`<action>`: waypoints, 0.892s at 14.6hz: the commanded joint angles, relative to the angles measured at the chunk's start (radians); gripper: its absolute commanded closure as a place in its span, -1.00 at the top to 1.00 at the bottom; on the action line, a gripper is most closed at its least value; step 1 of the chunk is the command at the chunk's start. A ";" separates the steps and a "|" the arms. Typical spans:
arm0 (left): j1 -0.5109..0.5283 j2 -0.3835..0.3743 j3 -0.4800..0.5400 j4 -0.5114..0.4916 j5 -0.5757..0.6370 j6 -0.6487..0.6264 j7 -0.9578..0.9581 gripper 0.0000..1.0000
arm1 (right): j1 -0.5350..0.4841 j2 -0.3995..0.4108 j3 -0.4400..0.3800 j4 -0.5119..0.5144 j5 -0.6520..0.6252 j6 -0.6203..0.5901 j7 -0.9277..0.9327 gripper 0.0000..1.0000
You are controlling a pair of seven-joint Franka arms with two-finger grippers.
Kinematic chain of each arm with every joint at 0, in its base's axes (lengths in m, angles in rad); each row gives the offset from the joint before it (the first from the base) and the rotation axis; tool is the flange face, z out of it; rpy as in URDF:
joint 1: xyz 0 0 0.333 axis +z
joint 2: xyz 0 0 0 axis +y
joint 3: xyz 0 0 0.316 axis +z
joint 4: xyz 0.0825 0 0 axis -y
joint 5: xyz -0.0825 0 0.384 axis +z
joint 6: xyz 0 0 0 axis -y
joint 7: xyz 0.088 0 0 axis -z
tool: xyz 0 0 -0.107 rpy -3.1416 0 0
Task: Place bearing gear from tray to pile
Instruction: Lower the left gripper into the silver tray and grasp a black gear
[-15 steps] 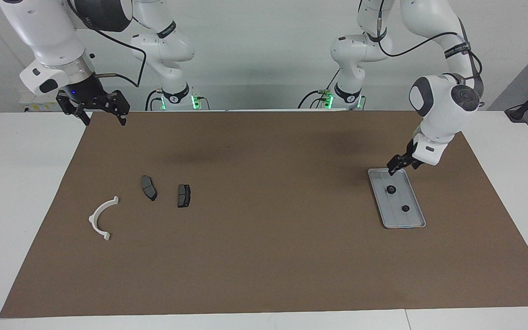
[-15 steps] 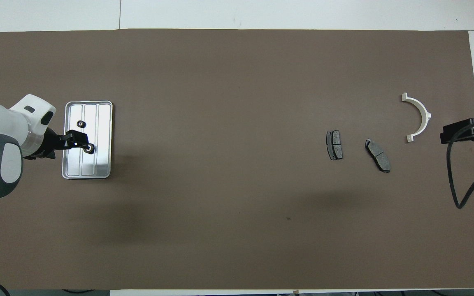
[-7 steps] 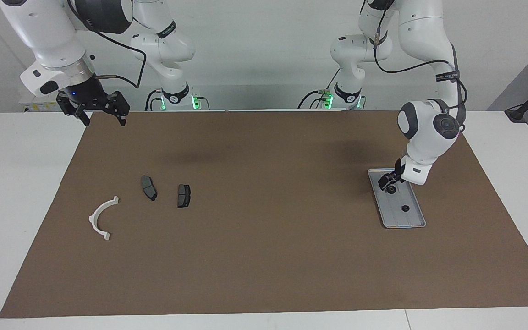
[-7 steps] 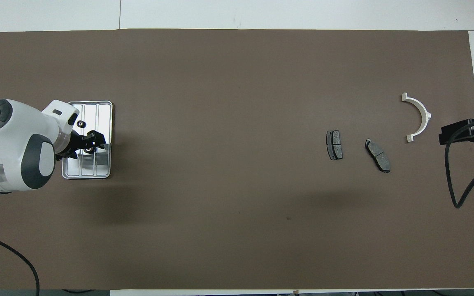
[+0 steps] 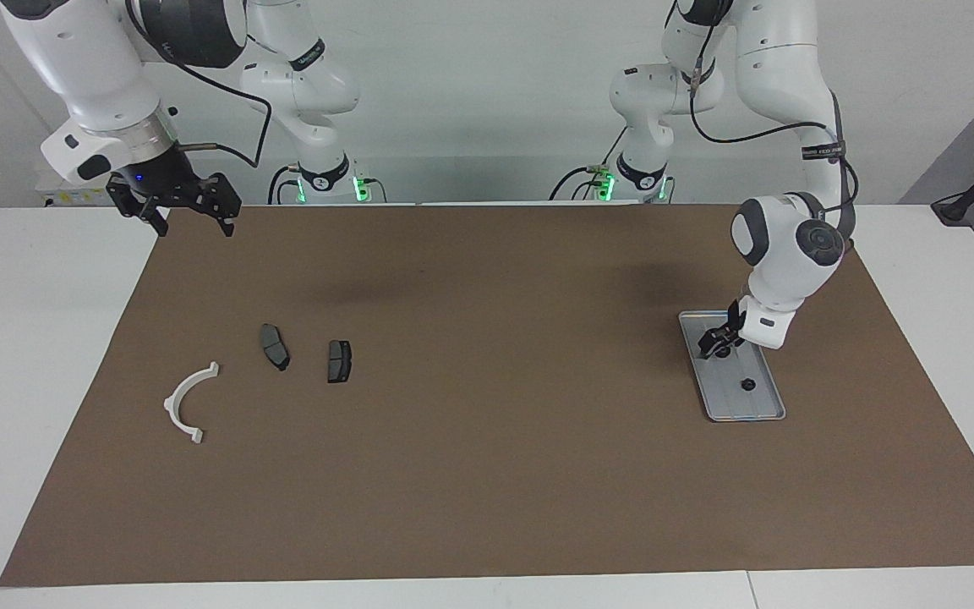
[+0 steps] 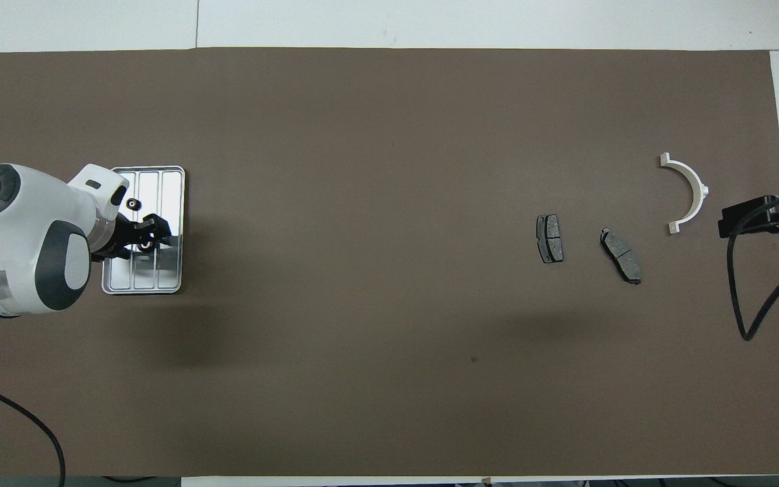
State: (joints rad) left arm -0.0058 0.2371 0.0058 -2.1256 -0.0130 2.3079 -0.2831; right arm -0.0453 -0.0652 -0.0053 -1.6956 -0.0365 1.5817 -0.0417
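Silver-grey tray (image 5: pixel 753 409): two gears | left pincer (image 5: pixel 716 342) down at one, grip unclear | right pincer (image 5: pixel 187 205) open, waiting

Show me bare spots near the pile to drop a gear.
Free: the brown mat between the white bracket and the two brake pads, and the wide stretch from the pads to the tray. Crowded: the tray, under the left gripper.

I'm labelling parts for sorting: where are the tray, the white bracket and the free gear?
tray (image 6: pixel 170 233), overhead view, bare ridged floor.
white bracket (image 5: pixel 180 393), facing view, middle of arc.
free gear (image 5: pixel 746 385), facing view, its centre.
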 commanded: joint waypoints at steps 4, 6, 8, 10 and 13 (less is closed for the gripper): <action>0.003 -0.004 0.000 -0.011 0.016 0.009 -0.001 -0.86 | -0.018 -0.007 0.007 -0.027 -0.014 0.024 -0.040 1.00; 0.001 -0.004 0.000 0.001 0.016 -0.019 -0.002 -1.00 | -0.016 -0.007 0.007 -0.026 -0.014 0.024 -0.037 1.00; -0.005 -0.004 0.000 0.042 0.016 -0.080 -0.013 -1.00 | -0.015 -0.004 0.007 -0.019 -0.014 0.024 -0.040 1.00; -0.008 -0.004 -0.003 0.120 0.013 -0.178 -0.034 -1.00 | -0.019 -0.004 0.007 -0.016 -0.014 0.024 -0.044 1.00; -0.086 -0.004 -0.010 0.232 -0.001 -0.297 -0.204 -1.00 | -0.016 -0.004 0.007 -0.016 -0.014 0.026 -0.040 1.00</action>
State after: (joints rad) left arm -0.0180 0.2297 -0.0062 -1.9741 -0.0144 2.0960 -0.3633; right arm -0.0457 -0.0651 -0.0075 -1.7051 -0.0366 1.5889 -0.0475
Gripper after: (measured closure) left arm 0.652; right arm 0.000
